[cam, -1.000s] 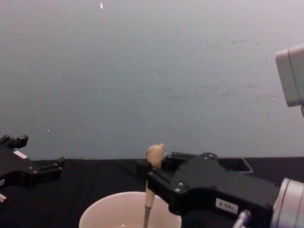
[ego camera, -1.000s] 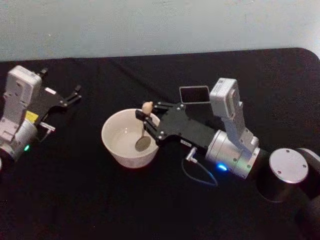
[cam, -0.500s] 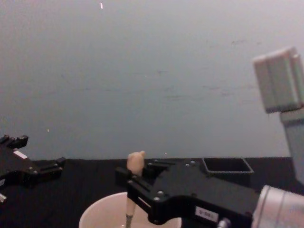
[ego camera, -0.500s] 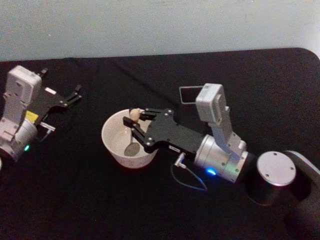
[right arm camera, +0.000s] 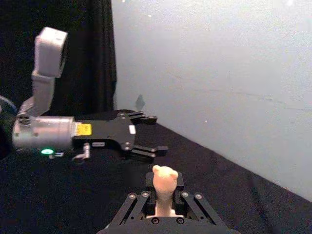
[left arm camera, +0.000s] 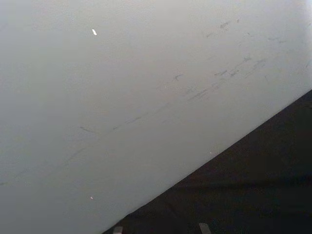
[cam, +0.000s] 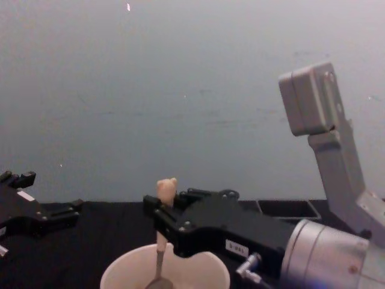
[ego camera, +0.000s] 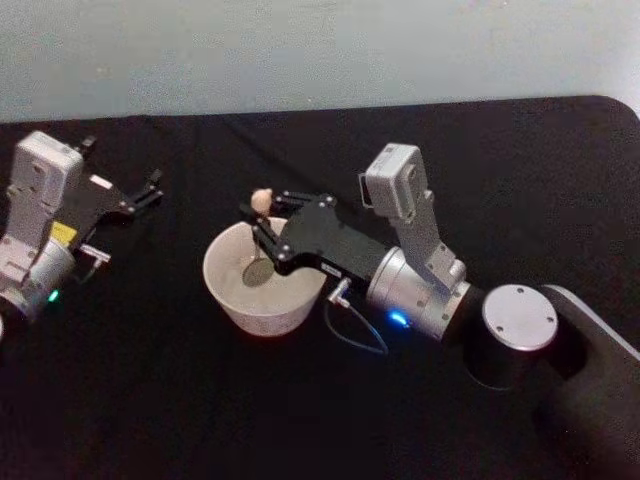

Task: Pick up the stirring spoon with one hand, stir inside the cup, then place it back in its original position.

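The right gripper point(ego camera: 264, 236) stirs the cup point(ego camera: 226, 297)
Clamped on the spoon point(ego camera: 256, 270), it has swept from the cup's right side to the middle; the left gripper point(ego camera: 150, 189) sits parked, fingers apart.

Head high, chest low; common cup point(ego camera: 260, 315)

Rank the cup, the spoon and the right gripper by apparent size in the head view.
1-2. The wide cream-white cup and the black right gripper: alike; the gripper sits nearer the camera, so unranked.
3. The beige-handled stirring spoon, clamped in its jaws: clearly smallest.
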Robot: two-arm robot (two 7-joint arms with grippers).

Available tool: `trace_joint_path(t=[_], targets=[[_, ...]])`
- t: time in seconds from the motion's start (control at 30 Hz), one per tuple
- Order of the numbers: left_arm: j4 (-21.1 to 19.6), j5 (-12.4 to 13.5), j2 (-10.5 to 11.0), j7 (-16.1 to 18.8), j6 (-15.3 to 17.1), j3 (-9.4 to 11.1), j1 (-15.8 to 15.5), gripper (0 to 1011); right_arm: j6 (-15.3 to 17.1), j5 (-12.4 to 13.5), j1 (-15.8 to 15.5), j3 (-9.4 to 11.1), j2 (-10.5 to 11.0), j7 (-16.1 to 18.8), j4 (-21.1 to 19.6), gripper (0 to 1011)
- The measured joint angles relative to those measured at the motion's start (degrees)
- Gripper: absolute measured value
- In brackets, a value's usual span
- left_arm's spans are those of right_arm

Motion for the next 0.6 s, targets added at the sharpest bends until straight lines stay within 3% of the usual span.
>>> trace_joint_path(t=[0.27,0.6], targets=[[0.0,0.0,0.0,0.0,0.0,0.0,0.0,1001,-0.09,-0.89,0.64,0.85,-0.62,-0.87,1.44,197],[0.0,0.0,0.0,0.0,0.0,0.0,0.0,1001,0.05,-1.14,0.01,2.23,0.17,-0.9,0.87,197]])
